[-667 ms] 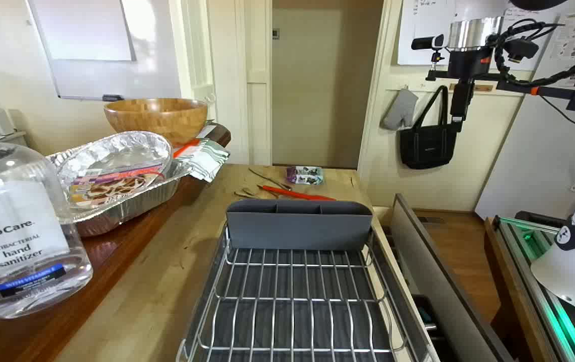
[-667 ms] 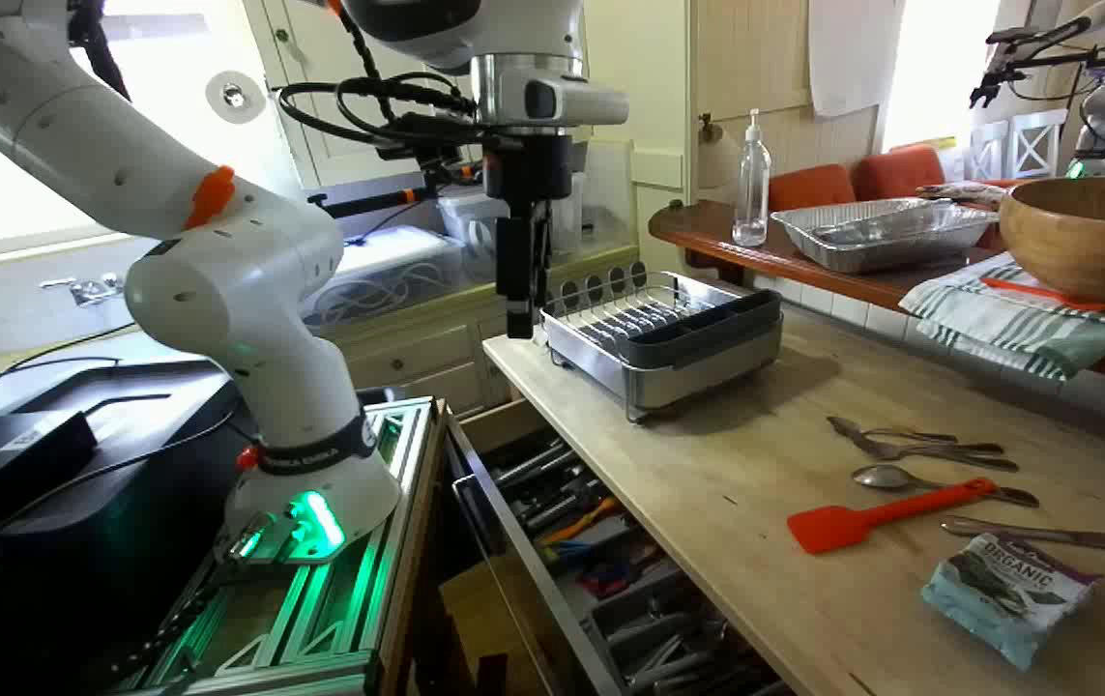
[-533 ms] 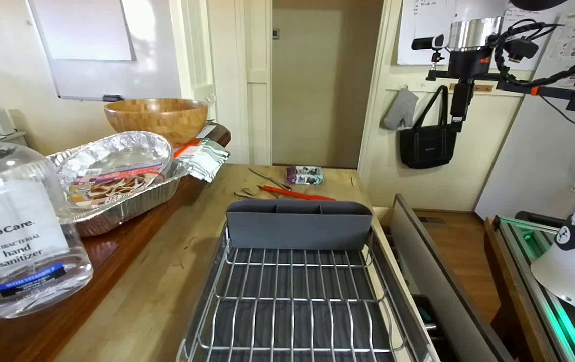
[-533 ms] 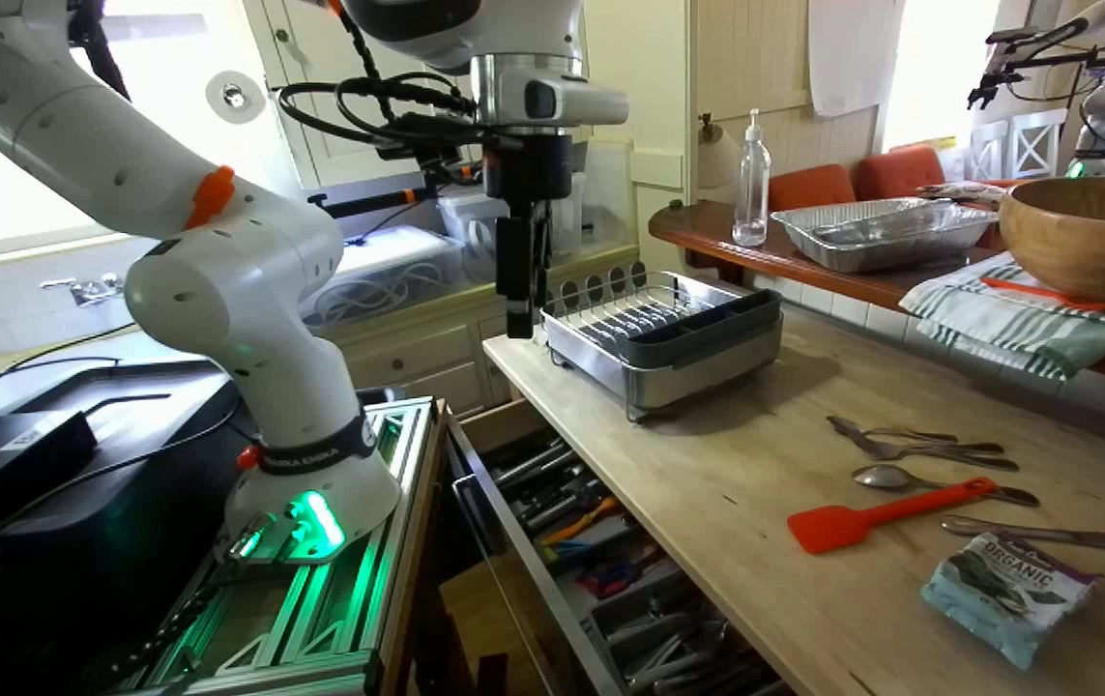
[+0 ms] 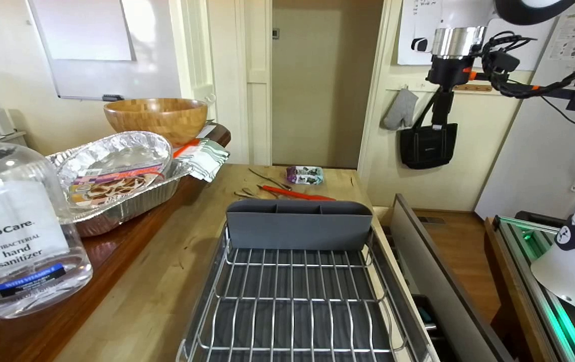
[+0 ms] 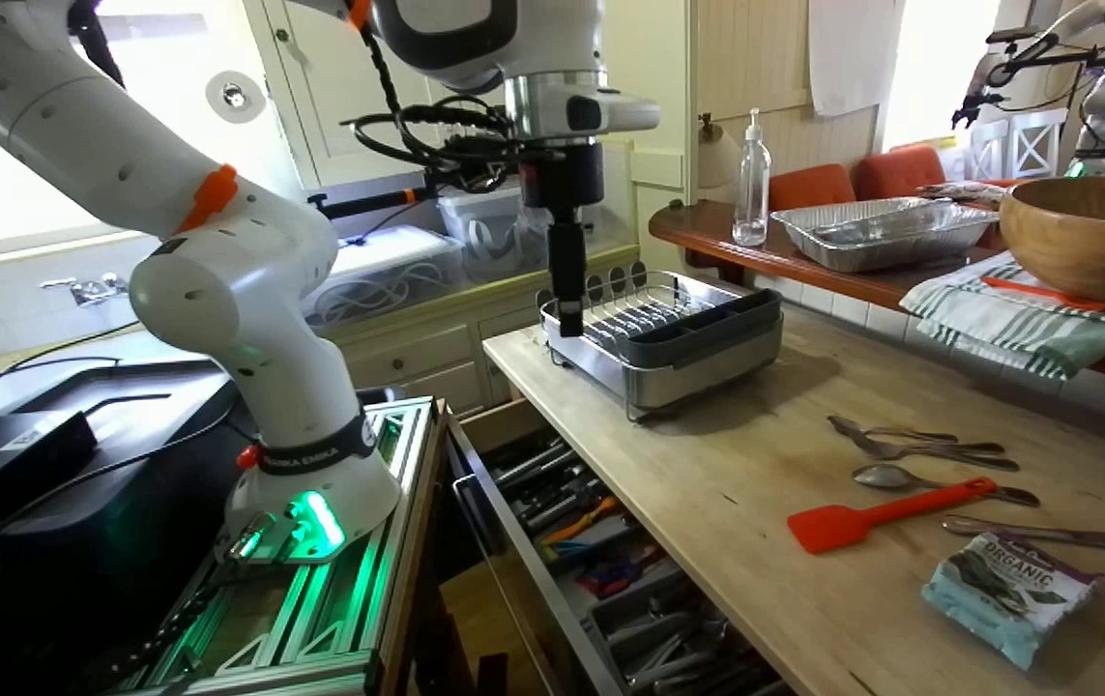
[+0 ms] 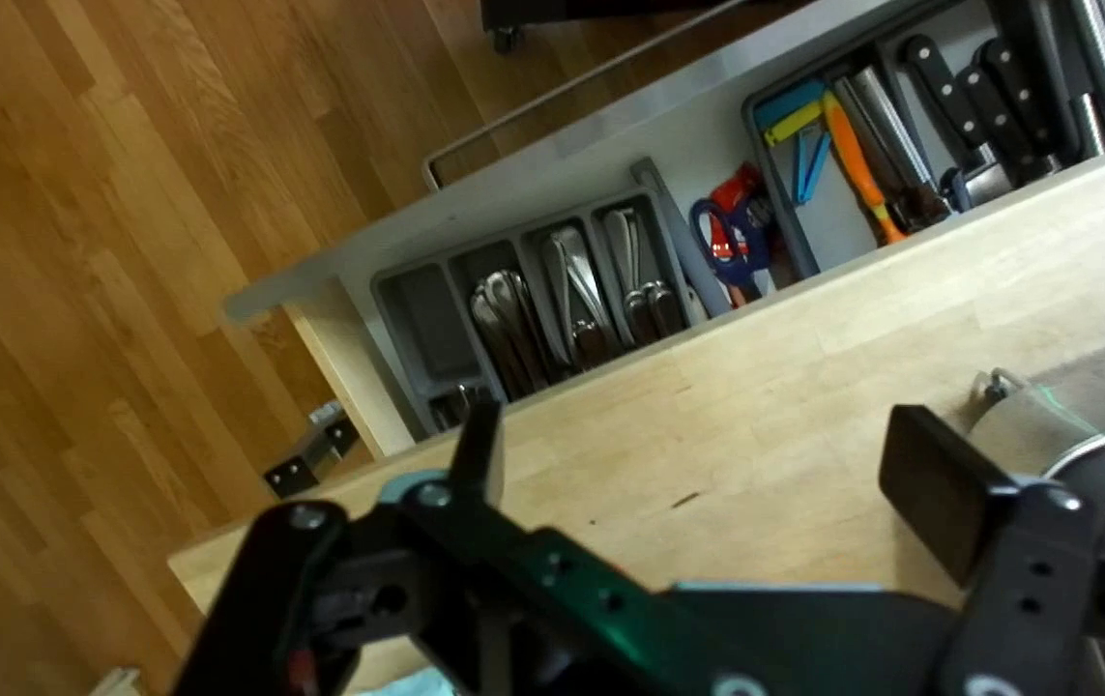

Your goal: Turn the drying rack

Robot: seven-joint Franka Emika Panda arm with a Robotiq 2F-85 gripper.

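Worktop (image 6: 755,483): pale wood, above a pulled-out drawer (image 7: 552,184) of utensils (image 7: 857,159); plank floor (image 7: 78,242) past the drawer. In an exterior view, a red spatula (image 6: 881,516), loose cutlery (image 6: 881,476) and a snack packet (image 6: 1011,594) lie at the worktop's near right; a foil tray (image 6: 886,237) stands on a red-brown table (image 6: 702,227) at far right, a wooden bowl (image 6: 1089,246) beside it. The drying rack (image 6: 697,373) stands upright at the worktop's far left end. Gripper (image 5: 439,125): in an exterior view it hangs beyond, above and to the right of the rack, well apart. In the wrist view its fingers (image 7: 939,483) are spread wide, released; the rack shows at the right edge, partly hidden.
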